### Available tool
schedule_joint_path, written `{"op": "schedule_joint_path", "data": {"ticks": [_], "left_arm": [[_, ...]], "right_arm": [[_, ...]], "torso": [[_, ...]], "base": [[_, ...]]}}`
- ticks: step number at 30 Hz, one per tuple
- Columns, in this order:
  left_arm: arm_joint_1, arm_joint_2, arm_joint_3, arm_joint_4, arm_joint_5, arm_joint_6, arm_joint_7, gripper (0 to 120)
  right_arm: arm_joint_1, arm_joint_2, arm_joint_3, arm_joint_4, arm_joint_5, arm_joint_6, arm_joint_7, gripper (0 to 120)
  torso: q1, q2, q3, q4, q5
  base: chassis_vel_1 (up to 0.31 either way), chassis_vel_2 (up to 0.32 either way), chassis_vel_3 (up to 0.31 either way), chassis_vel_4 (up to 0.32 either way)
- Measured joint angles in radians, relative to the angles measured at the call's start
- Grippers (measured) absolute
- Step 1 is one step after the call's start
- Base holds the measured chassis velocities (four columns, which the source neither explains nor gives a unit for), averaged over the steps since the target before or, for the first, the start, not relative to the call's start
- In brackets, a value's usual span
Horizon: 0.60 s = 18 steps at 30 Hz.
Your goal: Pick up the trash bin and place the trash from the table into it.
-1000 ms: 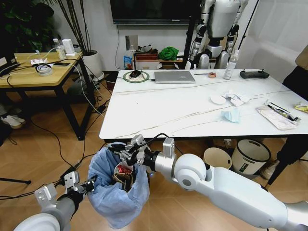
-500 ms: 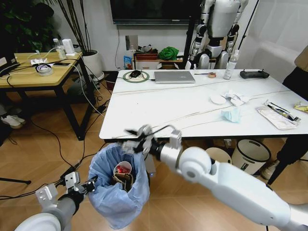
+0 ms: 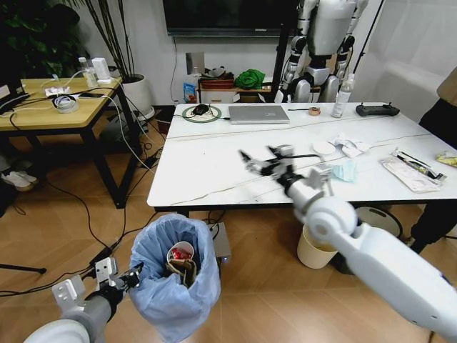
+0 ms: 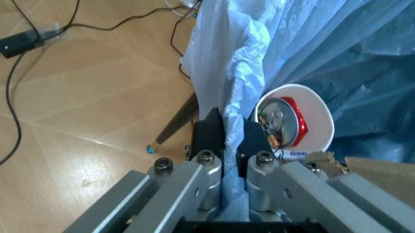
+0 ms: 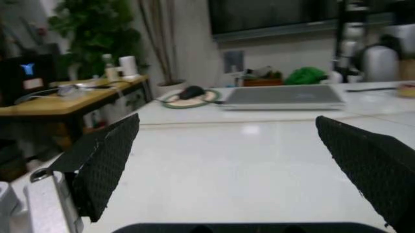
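Note:
The trash bin (image 3: pixel 175 286), lined with a crinkled light-blue bag, stands on the floor in front of the table's (image 3: pixel 214 164) left corner. My left gripper (image 3: pixel 133 272) is shut on the bag's rim (image 4: pixel 228 97); its fingers (image 4: pixel 209 137) pinch the plastic. Inside the bin lie a white paper cup holding a red can (image 4: pixel 295 121) and brown cardboard (image 3: pixel 184 269). My right gripper (image 3: pixel 261 161) hovers open and empty over the table's middle, seen closer in the right wrist view (image 5: pixel 236 170). On the table's right part lie white tissues (image 3: pixel 350 146), a pale blue face mask (image 3: pixel 343 170), a clear plastic package (image 3: pixel 410 173) and a yellow wrapper (image 3: pixel 448 160).
A closed laptop (image 3: pixel 258 113), a bottle (image 3: pixel 343 96) and a black controller (image 3: pixel 377 109) sit along the table's far side. Under the table stand a cream bucket (image 3: pixel 313 250) and a grey-and-white bin (image 3: pixel 373 217). A wooden table (image 3: pixel 50 113) is at left, with cables across the floor.
My right gripper has lifted out of the trash bin and swung up and to the right over the table. The left gripper still holds the bag rim.

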Motion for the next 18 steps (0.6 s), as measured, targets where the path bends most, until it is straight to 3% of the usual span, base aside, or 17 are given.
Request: {"op": "schedule_joint_path", "data": {"ticks": [1,3,7,9,13,18], "left_arm": [[0.0,0.0,0.0,0.0,0.0,0.0,0.0,0],[0.0,0.003,0.0,0.0,0.005,-0.002,0.006,0],[-0.018,0.005,0.001,0.008,0.013,-0.006,0.013,0],[-0.018,0.005,0.002,0.01,0.015,-0.007,0.015,0],[-0.017,0.004,0.008,0.016,0.026,-0.011,0.024,0],[-0.016,0.001,0.017,0.016,0.034,-0.013,0.027,0]], "right_arm": [[0.0,0.0,0.0,0.0,0.0,0.0,0.0,100],[-0.091,-0.01,0.102,0.006,-0.009,0.006,-0.011,100],[-0.319,0.027,0.379,0.058,-0.033,0.034,-0.067,100],[-0.347,0.035,0.404,0.064,-0.039,0.038,-0.075,100],[-0.558,0.106,0.591,0.092,-0.13,0.097,-0.172,100],[-0.659,0.175,0.703,0.12,-0.179,0.131,-0.248,100]], "torso": [[0.0,0.0,0.0,0.0,0.0],[0.0,0.0,0.0,-0.0003,0.0002],[0.0,0.0,0.0,0.0,0.0],[0.0,0.0,0.0,0.0002,0.0],[0.0,0.0,0.0,-0.0002,0.0],[0.0,0.0,0.0,-0.0001,-0.0006]], "base": [[0.0,0.0,0.0,0.0],[0.0,0.0,0.0,0.0],[0.0,0.0,0.0,0.0],[0.0,0.0,0.0,0.0],[0.0,0.0,0.0,0.0],[0.0,0.0,0.0,0.0]]}}
